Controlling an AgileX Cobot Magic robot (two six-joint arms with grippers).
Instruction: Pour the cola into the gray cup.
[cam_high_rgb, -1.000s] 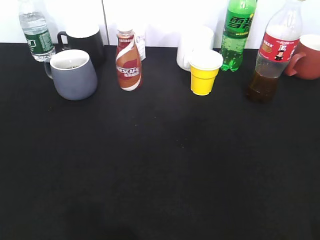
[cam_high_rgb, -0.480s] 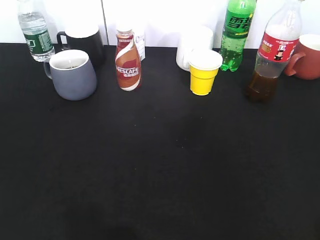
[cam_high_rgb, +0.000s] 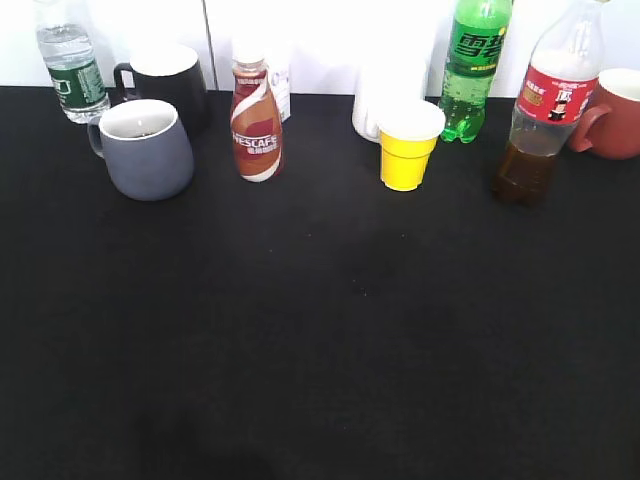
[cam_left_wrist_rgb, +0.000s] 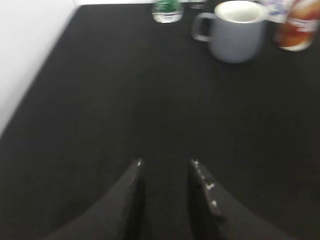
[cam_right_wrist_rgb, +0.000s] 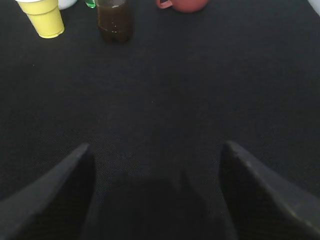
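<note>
A: Where are the tall clear cola bottle (cam_high_rgb: 548, 110) and rounded blue-gray mug (cam_high_rgb: 147, 148) sitting?
B: At two and ten o'clock. The left gripper (cam_left_wrist_rgb: 166, 164) is hovering narrowly parted, the right gripper (cam_right_wrist_rgb: 156, 150) spread wide; both are holding nothing.

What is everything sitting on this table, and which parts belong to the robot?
Clear water bottle with green label: one, back left corner.
Black mug: one, behind the gray mug.
Rounded blue-gray ceramic mug: one, cream inside, left.
Brown-and-white Nescafe bottle: one, left of centre.
White cup: one, behind the yellow cup.
Yellow plastic cup: one, right of centre.
Green soda bottle: one, back right.
Tall clear cola bottle with red label: one, dark liquid low inside, right.
Dark red mug: one, far right.
Black table: one.
Left gripper: dark fingers slightly apart, empty.
Right gripper: fingers wide apart, empty.
</note>
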